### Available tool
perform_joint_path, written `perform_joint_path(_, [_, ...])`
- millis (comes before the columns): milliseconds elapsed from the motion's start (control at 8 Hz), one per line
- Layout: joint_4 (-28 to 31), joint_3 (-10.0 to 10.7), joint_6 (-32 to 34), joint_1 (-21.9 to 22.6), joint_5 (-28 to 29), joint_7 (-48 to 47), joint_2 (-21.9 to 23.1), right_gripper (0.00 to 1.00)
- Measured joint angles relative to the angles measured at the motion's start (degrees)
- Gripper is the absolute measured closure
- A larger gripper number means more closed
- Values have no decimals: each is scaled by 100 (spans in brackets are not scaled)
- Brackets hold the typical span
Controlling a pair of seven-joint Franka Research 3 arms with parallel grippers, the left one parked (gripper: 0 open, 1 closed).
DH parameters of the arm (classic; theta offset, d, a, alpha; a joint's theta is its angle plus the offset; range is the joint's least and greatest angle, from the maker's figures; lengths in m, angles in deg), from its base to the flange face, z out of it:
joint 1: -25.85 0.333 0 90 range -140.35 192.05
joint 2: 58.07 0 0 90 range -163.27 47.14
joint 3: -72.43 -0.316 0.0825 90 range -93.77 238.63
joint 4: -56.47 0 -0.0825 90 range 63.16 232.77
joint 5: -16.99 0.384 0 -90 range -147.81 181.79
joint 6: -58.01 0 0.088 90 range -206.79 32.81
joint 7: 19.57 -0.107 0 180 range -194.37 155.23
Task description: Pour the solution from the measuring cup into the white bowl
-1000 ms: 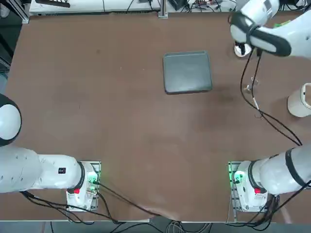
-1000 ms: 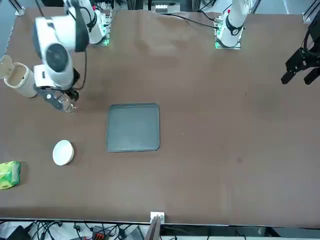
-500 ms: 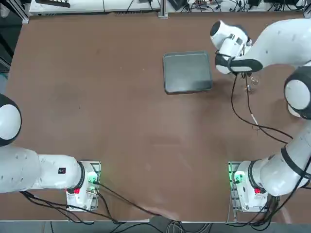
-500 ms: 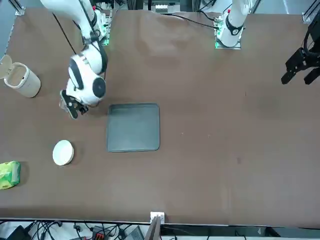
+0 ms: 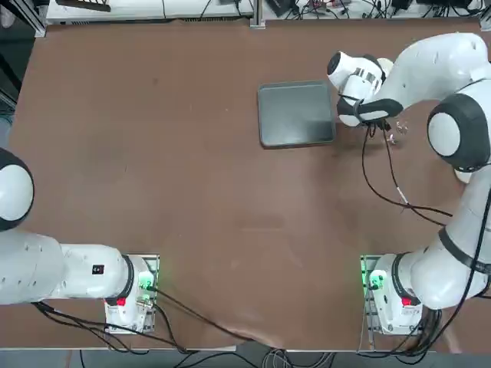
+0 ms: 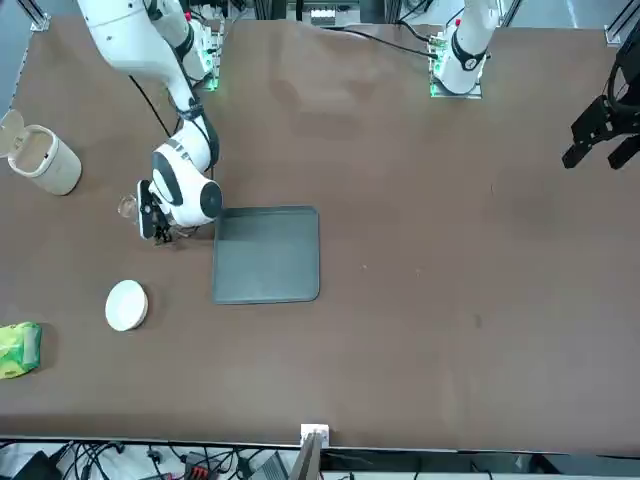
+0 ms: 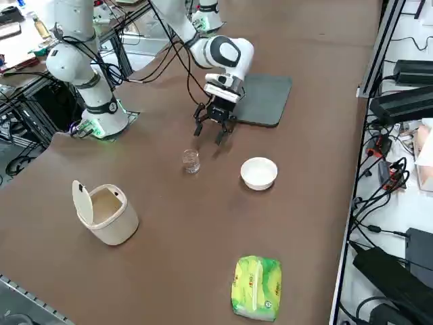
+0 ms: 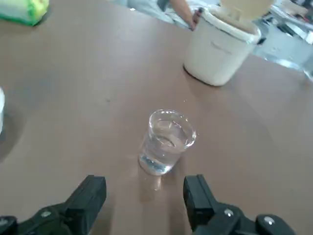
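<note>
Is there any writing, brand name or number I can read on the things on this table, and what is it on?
None can be read.
The green packet: printed markings, too blurred to read.
The jug: a faint mark on its side, illegible.
The measuring cup, standing ahead of the open right pincer: no scale or label visible.
The white bowl and tray: plain.

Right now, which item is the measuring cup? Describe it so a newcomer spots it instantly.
Start at the grey tray on the brown table; the right gripper hangs open just off its edge. Just beyond the fingertips stands the measuring cup, upright and untouched. It is the only clear glass item, far smaller than the white bowl and the off-white jug.
</note>
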Motion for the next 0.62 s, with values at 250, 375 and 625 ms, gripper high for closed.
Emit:
perform_joint_path(250, [-137,99,206,-3,-99,-765,-318,4])
perform_joint_path(375, [-248,146,406,-5,-189,-1018,-449,4])
perform_joint_path(625, [-510,237,776,-22,-211,-1220,-768,4])
